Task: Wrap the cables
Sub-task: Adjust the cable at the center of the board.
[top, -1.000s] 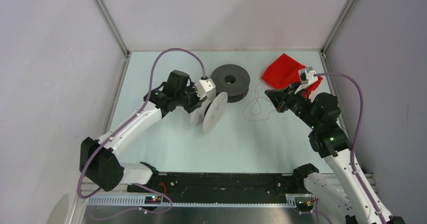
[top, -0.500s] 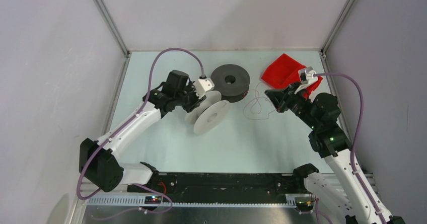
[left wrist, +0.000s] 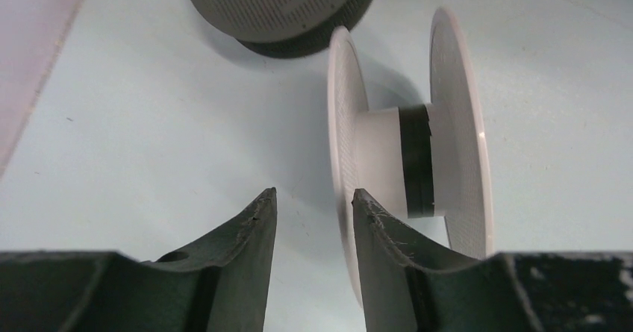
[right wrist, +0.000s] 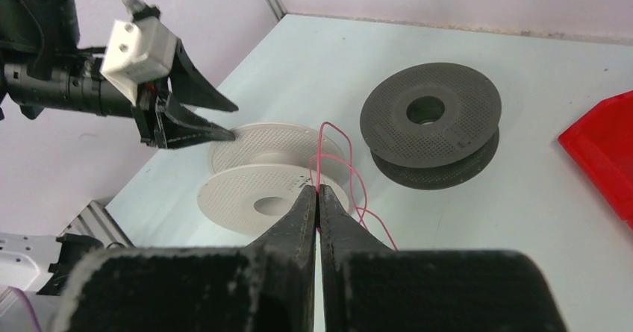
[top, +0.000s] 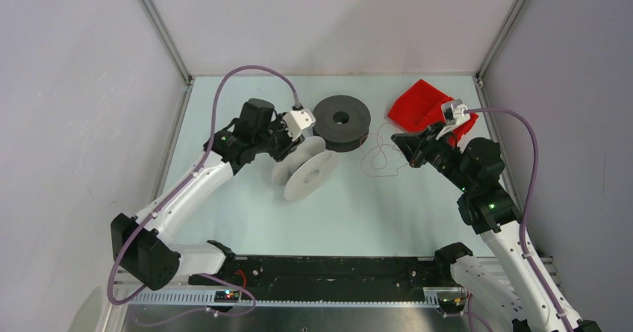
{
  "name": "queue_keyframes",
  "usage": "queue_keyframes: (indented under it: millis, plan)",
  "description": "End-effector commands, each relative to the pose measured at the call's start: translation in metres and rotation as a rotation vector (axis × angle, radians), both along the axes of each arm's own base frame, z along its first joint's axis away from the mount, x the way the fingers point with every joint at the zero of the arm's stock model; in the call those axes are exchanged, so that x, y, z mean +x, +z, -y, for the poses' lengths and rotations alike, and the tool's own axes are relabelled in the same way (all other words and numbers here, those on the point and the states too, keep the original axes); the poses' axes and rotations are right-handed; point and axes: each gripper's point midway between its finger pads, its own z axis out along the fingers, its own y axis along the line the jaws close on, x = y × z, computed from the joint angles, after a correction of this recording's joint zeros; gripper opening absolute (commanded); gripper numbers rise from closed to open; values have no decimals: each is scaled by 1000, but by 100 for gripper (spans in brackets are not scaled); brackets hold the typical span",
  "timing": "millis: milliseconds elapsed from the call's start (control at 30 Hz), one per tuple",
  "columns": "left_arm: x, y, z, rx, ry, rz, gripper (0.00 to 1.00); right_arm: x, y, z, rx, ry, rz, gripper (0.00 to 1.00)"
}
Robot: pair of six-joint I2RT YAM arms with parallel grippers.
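Seen from above, the white flanged plastic spool (top: pixel 310 169) lies tilted near the middle of the pale counter (top: pixel 246 213). A dark band circles its hub. At its 1 o'clock, just beside it, the dark grey flanged spool (top: pixel 342 121) lies flat with its centre hole facing up.

The left pincer (left wrist: pixel 313 201) stands open to a moderate width at the white spool's 10 o'clock. One fingertip (left wrist: pixel 373 216) sits right beside the rim of the nearer flange, and nothing is clamped between the jaws.

At the white spool's 3 o'clock, the thin pinkish-red filament strand (top: pixel 379 157) hangs in loose loops above the counter, between the spools and the right arm. The right pincer (right wrist: pixel 317 192) is pinched tight on this strand. The jaws meet with only the thread between them, and the loops rise just above the fingertips.

A bright red item (top: pixel 418 104) rests at the counter's 1 o'clock corner, behind the right arm's wrist. Whether the strand's far end reaches either spool cannot be told.
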Motion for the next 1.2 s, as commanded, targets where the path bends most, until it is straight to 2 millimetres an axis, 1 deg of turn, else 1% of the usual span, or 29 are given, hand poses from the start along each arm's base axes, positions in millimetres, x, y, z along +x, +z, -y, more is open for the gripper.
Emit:
queue_keyframes:
  millis: [0, 100, 133, 167, 200, 233, 267, 300, 333, 367, 400, 467, 567, 600, 667, 800, 900, 1000, 1067, 1100, 1133, 1167]
  plan:
    - [7, 73, 5, -113, 1, 159, 47, -11, 32, -6, 49, 52, 73, 4]
    - [4, 101, 11, -183, -9, 193, 50, -18, 35, -16, 76, 118, 66, 3]
    - [-1, 115, 19, -238, -32, 190, 51, -19, 35, -19, 82, 137, 60, 3]
    - [-6, 124, 24, -275, -51, 189, 52, -25, 38, -24, 96, 178, 60, 3]
    - [-17, 138, 36, -348, -108, 166, 53, -26, 39, -27, 104, 199, 57, 3]
    - [-24, 146, 42, -383, -147, 155, 54, -31, 43, -32, 121, 241, 58, 3]
    - [-39, 157, 54, -441, -230, 129, 54, -38, 47, -37, 134, 287, 63, 3]
    - [-53, 163, 63, -475, -306, 111, 55, -41, 50, -40, 142, 316, 71, 3]
    - [-59, 168, 67, -492, -341, 116, 55, -49, 55, -45, 152, 371, 87, 3]
    - [-72, 171, 75, -506, -408, 114, 56, -53, 56, -48, 155, 399, 87, 3]
    - [-80, 175, 82, -516, -451, 127, 57, -61, 59, -52, 162, 449, 94, 3]
    - [-92, 177, 93, -525, -513, 142, 59, -68, 60, -57, 167, 505, 89, 3]
    - [-107, 179, 109, -548, -594, 134, 59, -72, 57, -64, 167, 554, 70, 3]
    - [-110, 177, 115, -551, -612, 119, 59, -72, 55, -66, 165, 568, 59, 3]
    - [-113, 174, 125, -560, -629, 102, 59, -74, 52, -69, 164, 593, 41, 3]
    - [-109, 164, 138, -554, -621, 70, 58, -77, 47, -73, 161, 630, 20, 3]
    - [-108, 155, 146, -557, -609, 26, 56, -76, 44, -74, 157, 637, 2, 3]
    - [-112, 147, 152, -560, -608, -22, 54, -74, 42, -74, 156, 628, -3, 3]
    - [-115, 141, 155, -560, -609, -50, 47, -73, 41, -74, 152, 620, -3, 3]
    - [-117, 138, 156, -561, -611, -63, 35, -71, 40, -73, 149, 609, -3, 3]
    - [-117, 137, 156, -565, -600, -81, 27, -69, 40, -73, 147, 600, -3, 3]
    - [-117, 137, 156, -568, -588, -91, 11, -64, 38, -71, 142, 569, -4, 3]
